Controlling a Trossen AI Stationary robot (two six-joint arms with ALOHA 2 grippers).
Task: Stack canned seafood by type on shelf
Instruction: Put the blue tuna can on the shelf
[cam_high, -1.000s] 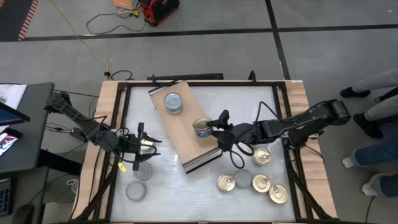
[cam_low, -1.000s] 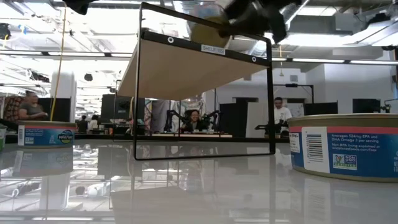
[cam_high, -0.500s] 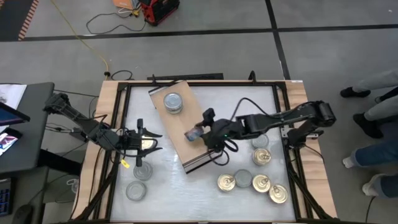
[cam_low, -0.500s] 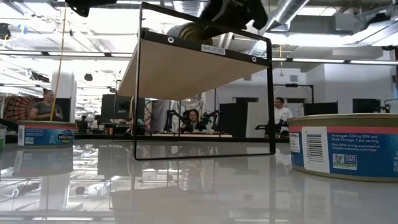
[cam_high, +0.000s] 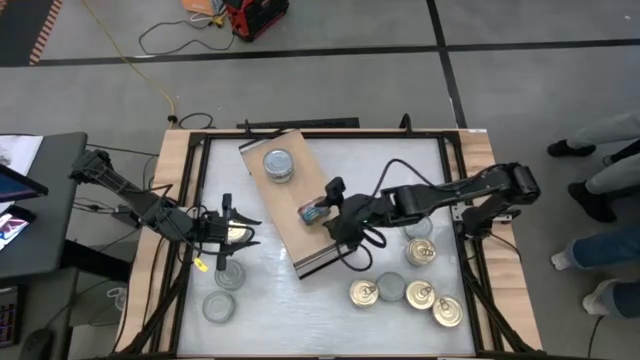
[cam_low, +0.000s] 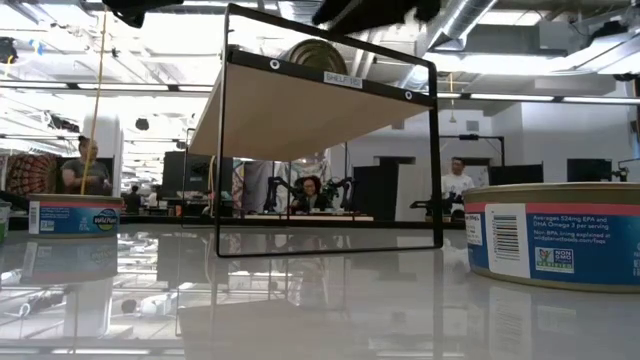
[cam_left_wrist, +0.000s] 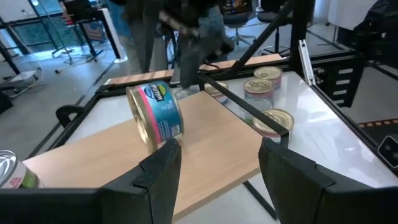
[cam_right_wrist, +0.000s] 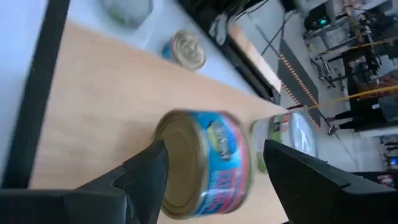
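On the shelf (cam_high: 290, 205) only two tins sat, one near its far end (cam_high: 278, 164) and a blue tin (cam_high: 313, 213) tipped on edge between the right gripper's (cam_high: 326, 215) wide fingers, while nine stayed on the table and the left gripper (cam_high: 232, 231) hovered half-open.

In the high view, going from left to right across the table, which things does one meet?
Left pincer → silver-top tin on the shelf → blue tin lying on its side on the shelf → right pincer → four gold-top tins on the white tabletop.
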